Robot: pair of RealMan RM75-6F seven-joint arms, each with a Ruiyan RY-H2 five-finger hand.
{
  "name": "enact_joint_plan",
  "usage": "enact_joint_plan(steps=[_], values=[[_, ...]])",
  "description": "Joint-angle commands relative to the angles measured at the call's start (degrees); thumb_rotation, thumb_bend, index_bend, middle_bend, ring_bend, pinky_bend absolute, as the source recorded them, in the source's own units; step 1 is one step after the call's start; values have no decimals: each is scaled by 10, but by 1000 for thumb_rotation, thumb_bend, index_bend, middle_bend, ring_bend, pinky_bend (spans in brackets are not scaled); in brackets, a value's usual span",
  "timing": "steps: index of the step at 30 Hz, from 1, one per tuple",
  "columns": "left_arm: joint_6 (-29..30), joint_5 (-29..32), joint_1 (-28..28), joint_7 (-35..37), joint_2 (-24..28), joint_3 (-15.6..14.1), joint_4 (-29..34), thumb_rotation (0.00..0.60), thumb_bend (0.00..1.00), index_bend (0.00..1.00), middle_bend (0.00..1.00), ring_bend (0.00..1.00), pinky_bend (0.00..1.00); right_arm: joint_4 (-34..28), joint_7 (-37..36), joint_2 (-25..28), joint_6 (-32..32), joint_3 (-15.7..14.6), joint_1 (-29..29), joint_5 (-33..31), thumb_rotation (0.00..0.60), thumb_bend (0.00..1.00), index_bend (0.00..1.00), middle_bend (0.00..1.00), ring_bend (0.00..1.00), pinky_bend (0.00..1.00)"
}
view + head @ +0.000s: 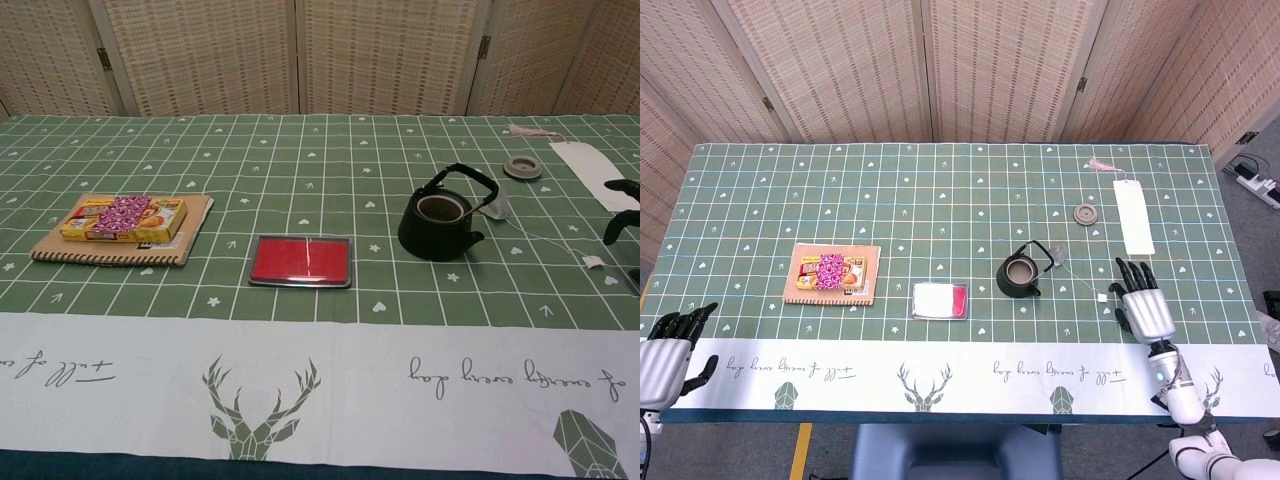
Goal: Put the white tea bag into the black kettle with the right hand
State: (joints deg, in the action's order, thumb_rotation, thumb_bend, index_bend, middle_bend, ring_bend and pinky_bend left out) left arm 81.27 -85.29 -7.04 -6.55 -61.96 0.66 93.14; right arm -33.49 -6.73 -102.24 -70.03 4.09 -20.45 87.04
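My right hand point(1143, 305) hovers empty, fingers spread, just beside the tag end of the string. The white tea bag point(1060, 251) lies against the black kettle point(1019, 276). I reckon it's featherlight and floppy, so I'd pinch the pouch.

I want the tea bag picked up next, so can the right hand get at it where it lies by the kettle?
Probably yes. The right hand is open just right of the string's small tag, and bare cloth lies between it and the white tea bag, which rests beside the black kettle. Only the kettle's handle stands close.
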Motion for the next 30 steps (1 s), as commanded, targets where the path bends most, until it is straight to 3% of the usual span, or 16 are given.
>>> enact_joint_plan(steps=[1, 14, 30], values=[[-1, 1, 0, 0, 0, 0, 1, 600, 372, 73, 146, 187, 147, 21, -2, -16, 3, 1, -5, -3, 600, 423, 366, 0, 0, 0], [-4, 3, 0, -1, 2, 0, 3, 600, 373, 72, 146, 187, 147, 80, -20, -56, -4, 1, -18, -4, 600, 423, 384, 0, 0, 0], [-5, 4, -1, -1, 3, 0, 2, 600, 372, 73, 146, 187, 147, 105, -23, -74, 6, -2, -28, -7, 600, 423, 442, 15, 0, 0]])
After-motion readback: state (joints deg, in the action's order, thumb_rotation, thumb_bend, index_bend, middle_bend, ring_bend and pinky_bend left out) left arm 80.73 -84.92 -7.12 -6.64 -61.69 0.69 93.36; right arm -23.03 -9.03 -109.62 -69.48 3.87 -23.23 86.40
